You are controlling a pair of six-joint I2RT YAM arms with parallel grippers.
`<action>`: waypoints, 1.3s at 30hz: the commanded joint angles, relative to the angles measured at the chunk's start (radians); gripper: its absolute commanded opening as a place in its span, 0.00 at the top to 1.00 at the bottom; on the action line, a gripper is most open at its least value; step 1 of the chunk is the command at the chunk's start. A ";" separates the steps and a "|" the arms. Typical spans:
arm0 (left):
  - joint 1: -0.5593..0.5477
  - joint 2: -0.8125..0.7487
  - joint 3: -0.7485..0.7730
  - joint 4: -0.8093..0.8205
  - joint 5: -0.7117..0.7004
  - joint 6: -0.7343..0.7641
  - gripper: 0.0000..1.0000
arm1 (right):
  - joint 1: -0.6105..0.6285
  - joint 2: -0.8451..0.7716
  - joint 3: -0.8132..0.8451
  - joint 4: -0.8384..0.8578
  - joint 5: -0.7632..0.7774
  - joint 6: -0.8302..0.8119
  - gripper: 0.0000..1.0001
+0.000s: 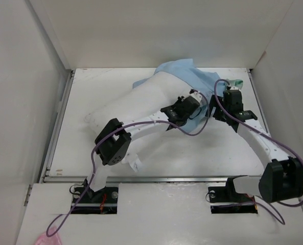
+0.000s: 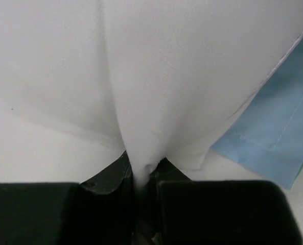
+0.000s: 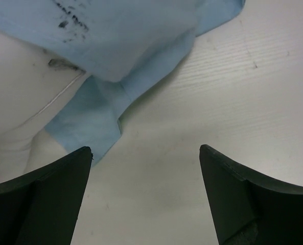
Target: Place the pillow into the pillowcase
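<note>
Step in hand, judged: feeding the pillow into the case, at an early stage. The pillow (image 1: 136,104) lies diagonally across the table (image 1: 192,153), its near end toward 8 o'clock and its far end toward 1 o'clock. That far end is covered by the pillowcase (image 1: 184,71), which is bunched against the back edge. Most of the white body lies outside the blue cloth. Whether the far end is actually inside the mouth or only draped over, I cannot tell. The left gripper (image 2: 141,178) has its jaws clamped together on a pinched ridge of pillow fabric, with the blue hem just beside it at 3 o'clock in the wrist view. The right gripper (image 3: 145,149) has its jaws wide apart and holds nothing. It hovers over bare tabletop, and a flap of the case edge lies near its left finger at 10 o'clock. Dark smudges show on the blue cloth. The next move likely calls for the right jaws to shift toward 10 o'clock and close on that hem. They could then hold the mouth open while the left arm pushes the pillow toward 1 o'clock. The thin cloth may slip or fold under. The surface is white, faintly grained and flat. White walls (image 1: 18,102) close in at 9, 12 and 3 o'clock, so room beyond the case is tight. Purple cables (image 1: 192,132) loop over the work.
</note>
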 commanded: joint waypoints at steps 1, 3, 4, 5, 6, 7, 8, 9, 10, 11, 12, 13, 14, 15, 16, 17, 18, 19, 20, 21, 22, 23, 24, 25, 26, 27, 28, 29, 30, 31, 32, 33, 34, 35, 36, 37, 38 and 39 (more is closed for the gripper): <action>0.019 -0.131 -0.027 0.006 0.032 -0.017 1.00 | -0.002 0.069 0.020 0.210 0.013 -0.047 0.11; 0.019 -0.144 -0.027 0.006 0.032 -0.016 1.00 | 0.022 0.104 0.042 0.284 0.028 -0.062 0.11; 0.019 -0.144 -0.018 0.006 0.032 -0.016 1.00 | 0.022 0.139 0.042 0.316 0.041 -0.062 0.12; 0.019 -0.144 -0.017 0.006 0.032 -0.007 1.00 | 0.022 0.159 0.042 0.348 0.041 -0.062 0.14; 0.019 -0.144 -0.017 0.006 0.021 -0.007 1.00 | 0.022 0.182 0.063 0.373 0.074 -0.062 0.20; 0.019 -0.135 -0.007 0.006 0.021 -0.007 1.00 | 0.022 0.237 0.078 0.396 0.087 -0.050 0.25; 0.019 -0.135 -0.007 0.006 0.012 -0.007 1.00 | 0.022 0.265 0.097 0.396 0.097 -0.039 0.29; 0.019 -0.110 0.007 -0.003 0.012 -0.007 1.00 | 0.022 0.308 0.130 0.423 0.098 -0.039 0.38; 0.019 -0.092 0.025 -0.003 0.003 -0.007 1.00 | 0.022 0.325 0.143 0.436 0.084 -0.039 0.41; 0.019 -0.092 0.039 -0.015 0.003 -0.007 1.00 | 0.022 0.337 0.153 0.451 0.067 -0.039 0.48; 0.019 -0.073 0.053 -0.016 0.003 -0.019 1.00 | 0.022 0.346 0.163 0.464 0.047 -0.039 0.57; 0.019 -0.073 0.064 -0.028 0.003 -0.029 1.00 | 0.031 0.346 0.172 0.464 0.033 -0.039 0.74; 0.028 -0.064 0.075 -0.028 0.003 -0.029 1.00 | 0.031 0.346 0.172 0.464 0.033 -0.039 0.83; 0.028 -0.064 0.088 -0.028 0.012 -0.029 1.00 | 0.042 0.333 0.172 0.473 0.033 -0.057 0.90; 0.028 -0.064 0.088 -0.028 0.012 -0.029 1.00 | 0.042 0.317 0.172 0.473 0.033 -0.058 0.96; 0.028 -0.064 0.099 -0.028 0.026 -0.029 1.00 | 0.053 0.301 0.148 0.483 0.033 -0.067 1.00; 0.037 -0.064 0.110 -0.028 0.035 -0.039 1.00 | 0.053 0.269 0.137 0.484 0.024 -0.077 1.00; 0.038 -0.064 0.110 -0.028 0.035 -0.039 1.00 | 0.062 0.252 0.128 0.484 0.024 -0.087 1.00; 0.038 -0.064 0.119 -0.028 0.035 -0.039 1.00 | 0.062 0.236 0.108 0.484 0.013 -0.087 1.00; 0.047 -0.064 0.119 -0.028 0.035 -0.050 1.00 | 0.062 0.203 0.098 0.464 0.003 -0.102 1.00; 0.047 -0.064 0.119 -0.028 0.026 -0.050 1.00 | 0.062 0.183 0.085 0.464 -0.011 -0.116 1.00; 0.047 -0.064 0.128 -0.028 0.015 -0.061 1.00 | 0.062 0.160 0.071 0.455 -0.087 -0.125 1.00; 0.047 -0.064 0.140 -0.017 0.015 -0.061 1.00 | 0.073 0.135 0.037 0.454 -0.141 -0.125 1.00; 0.047 -0.064 0.154 -0.017 0.015 -0.061 1.00 | 0.083 0.083 0.022 0.454 -0.192 -0.134 1.00; 0.047 -0.050 0.168 -0.017 0.015 -0.070 1.00 | 0.102 0.055 0.006 0.454 -0.245 -0.151 1.00; 0.047 -0.037 0.188 -0.028 0.015 -0.070 1.00 | 0.158 0.032 -0.003 0.439 -0.314 -0.163 1.00; 0.047 -0.036 0.240 -0.037 0.015 -0.082 1.00 | 0.191 -0.006 -0.003 0.386 -0.315 -0.182 1.00; 0.047 -0.021 0.268 -0.046 0.026 -0.082 1.00 | 0.229 -0.020 -0.003 0.361 -0.324 -0.226 1.00; 0.047 -0.009 0.298 -0.058 0.026 -0.101 1.00 | 0.293 -0.032 0.008 0.337 -0.324 -0.237 1.00; 0.047 -0.009 0.330 -0.092 0.035 -0.110 1.00 | 0.318 -0.042 0.020 0.315 -0.353 -0.246 1.00; 0.047 0.002 0.396 -0.110 0.044 -0.110 1.00 | 0.336 -0.042 0.020 0.304 -0.396 -0.263 1.00; 0.047 0.002 0.420 -0.123 0.044 -0.121 1.00 | 0.355 -0.042 0.020 0.304 -0.439 -0.263 1.00; 0.047 0.002 0.435 -0.123 0.044 -0.133 1.00 | 0.385 -0.042 0.000 0.330 -0.514 -0.277 1.00; 0.047 0.002 0.444 -0.123 0.063 -0.133 1.00 | 0.398 -0.029 -0.015 0.400 -0.549 -0.277 1.00; 0.047 0.002 0.455 -0.123 0.078 -0.144 1.00 | 0.410 -0.017 -0.030 0.445 -0.583 -0.292 1.00; 0.047 0.002 0.455 -0.132 0.093 -0.144 1.00 | 0.424 0.001 -0.041 0.482 -0.611 -0.311 1.00; 0.047 0.002 0.455 -0.143 0.109 -0.157 1.00 | 0.436 0.023 -0.050 0.511 -0.646 -0.323 1.00; 0.047 0.002 0.455 -0.143 0.139 -0.158 1.00 | 0.445 0.070 -0.050 0.558 -0.646 -0.311 1.00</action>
